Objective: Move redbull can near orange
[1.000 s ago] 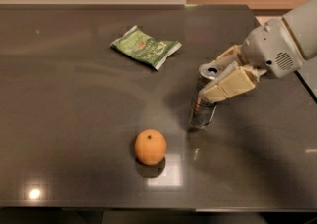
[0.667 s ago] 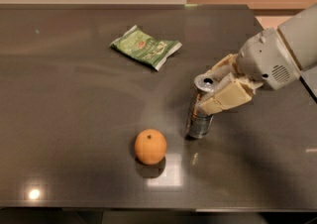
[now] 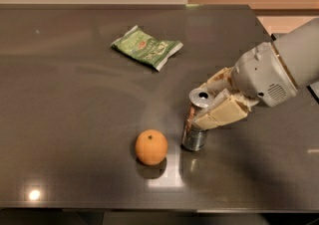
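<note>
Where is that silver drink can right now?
In the camera view the redbull can stands right of centre on the dark table, just right of the orange, held in the gripper that reaches in from the right.

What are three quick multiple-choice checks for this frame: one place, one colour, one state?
1. Where is the can relative to the orange?
A. On top of it.
B. Beside it, to the right in the camera view, with a gap between.
C. Lying on its side in front of it.

2. What colour is the snack packet?
A. Red.
B. Green.
C. Blue.

3. What is the gripper doing?
A. Hanging open over the orange.
B. Gripping the orange.
C. Shut on the can, a finger on each side.

Key:
1 B: the can's base is just right of the orange, not touching it.
2 B: the wrapper is green with a small red mark.
3 C: the cream fingers flank the can's upper part.
</note>
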